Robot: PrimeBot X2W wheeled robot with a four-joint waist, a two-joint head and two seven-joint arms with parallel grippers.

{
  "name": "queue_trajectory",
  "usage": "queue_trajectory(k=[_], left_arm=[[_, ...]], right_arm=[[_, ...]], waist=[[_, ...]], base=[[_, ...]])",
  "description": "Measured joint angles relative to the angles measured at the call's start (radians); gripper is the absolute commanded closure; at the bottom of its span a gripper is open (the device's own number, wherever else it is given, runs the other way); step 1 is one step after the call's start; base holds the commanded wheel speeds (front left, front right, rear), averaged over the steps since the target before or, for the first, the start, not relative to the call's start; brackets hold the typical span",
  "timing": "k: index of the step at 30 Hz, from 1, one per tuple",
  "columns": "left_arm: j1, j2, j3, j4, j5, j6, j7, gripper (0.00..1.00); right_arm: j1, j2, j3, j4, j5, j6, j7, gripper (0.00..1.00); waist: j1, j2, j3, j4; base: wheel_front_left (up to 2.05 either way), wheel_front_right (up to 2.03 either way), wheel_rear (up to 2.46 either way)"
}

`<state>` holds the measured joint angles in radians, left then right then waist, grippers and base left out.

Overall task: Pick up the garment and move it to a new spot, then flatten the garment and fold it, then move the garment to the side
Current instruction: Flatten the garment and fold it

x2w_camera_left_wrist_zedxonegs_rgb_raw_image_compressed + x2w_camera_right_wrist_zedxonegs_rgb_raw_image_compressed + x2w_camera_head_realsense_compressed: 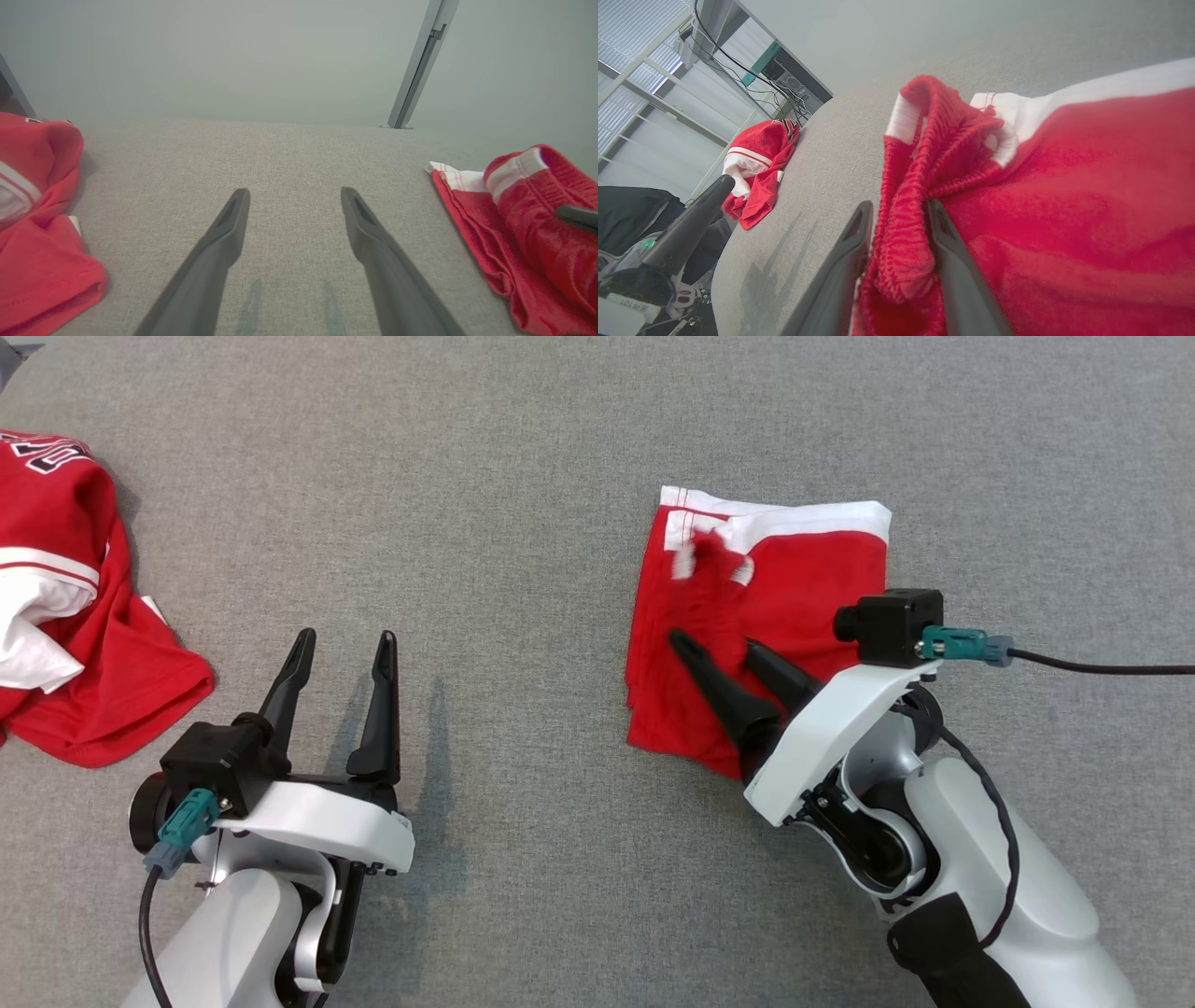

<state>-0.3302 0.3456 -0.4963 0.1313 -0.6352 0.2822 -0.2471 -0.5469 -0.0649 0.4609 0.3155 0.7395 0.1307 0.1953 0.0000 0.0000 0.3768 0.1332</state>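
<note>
Far left of head frame: crumpled red-and-white lettered jersey (65, 616), loose on grey cloth tabletop (523, 523); lower left, my left gripper (344, 637), fingers wide apart, nothing between; right of centre, folded red shorts w/ white band (803, 579), long axis approx. top-to-bottom; right gripper (711, 642) on its lower-left part, fingers straddling a ribbed fold; can't tell if clamped; right arm far nearer.

1. We see our right gripper (711, 640) resting on the folded garment (822, 579), fingers slightly apart.
2. Our left gripper (346, 635) hangs spread wide over the grey tabletop (523, 523).
3. A crumpled red jersey (65, 644) lies far left.
</note>
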Motion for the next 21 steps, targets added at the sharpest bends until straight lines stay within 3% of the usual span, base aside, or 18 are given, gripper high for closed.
queue_trajectory(k=[5,11,15,21], left_arm=[[-0.001,-0.006,0.000,0.011,0.000,-0.001,-0.001,0.00],[-0.001,-0.004,0.006,0.013,0.001,-0.002,-0.004,0.00],[-0.001,0.007,0.018,0.006,0.002,0.003,-0.004,0.00],[0.017,0.030,0.042,-0.016,0.000,0.019,-0.005,0.00]], right_arm=[[-0.012,-0.022,0.061,-0.010,-0.005,0.000,-0.060,0.00],[0.018,-0.092,0.093,-0.126,-0.026,0.000,-0.167,0.00],[0.069,-0.142,-0.011,-0.179,-0.097,0.000,-0.255,0.00],[0.164,-0.151,-0.231,-0.235,-0.218,0.000,-0.317,0.00]], waist=[[0.0000,0.0000,-0.004,-0.005],[0.0000,0.0000,-0.015,-0.027],[0.0000,0.0000,-0.022,-0.049],[0.0000,0.0000,-0.045,-0.082]], base=[[0.00,0.00,0.00],[0.00,0.00,0.00],[0.00,0.00,0.00],[0.00,0.00,0.00]])
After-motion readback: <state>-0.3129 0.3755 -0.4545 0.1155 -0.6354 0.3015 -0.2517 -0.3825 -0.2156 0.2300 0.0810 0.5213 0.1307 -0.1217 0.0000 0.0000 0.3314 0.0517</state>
